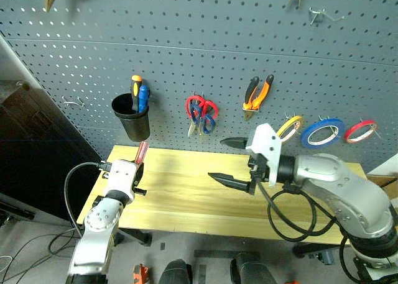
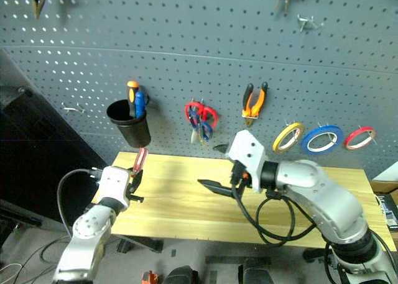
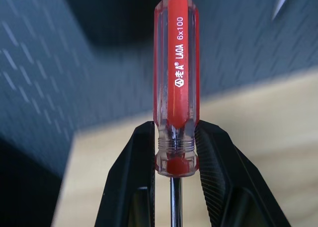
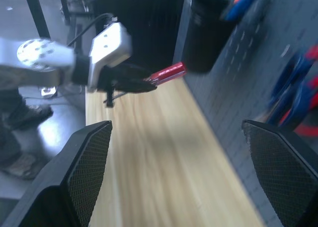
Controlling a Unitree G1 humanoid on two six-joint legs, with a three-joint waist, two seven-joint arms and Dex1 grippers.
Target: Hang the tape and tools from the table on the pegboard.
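Note:
My left gripper (image 1: 138, 172) is shut on the slim red-handled screwdriver (image 3: 176, 78), which it holds off the table (image 1: 186, 197) at the left end, handle toward the pegboard (image 1: 186, 48). Both fingers (image 3: 134, 182) clamp the base of the handle. My right gripper (image 1: 227, 161) hangs open and holds nothing over the middle of the table, pointing left. On the pegboard hang the yellowish tape (image 2: 293, 125), the dark-blue-handled scissors (image 1: 200, 119) and the orange-and-black pliers (image 1: 257, 96). The right wrist view shows the left gripper (image 4: 134, 83) with the screwdriver (image 4: 166, 73).
A black cup (image 1: 132, 119) holding orange- and blue-handled screwdrivers (image 1: 138, 92) hangs on the board just above the left gripper. Red-handled scissors share the scissors' hook. A blue tape ring (image 1: 305, 135) and a red tape ring (image 1: 350, 135) hang at the right. A dark cabinet stands left.

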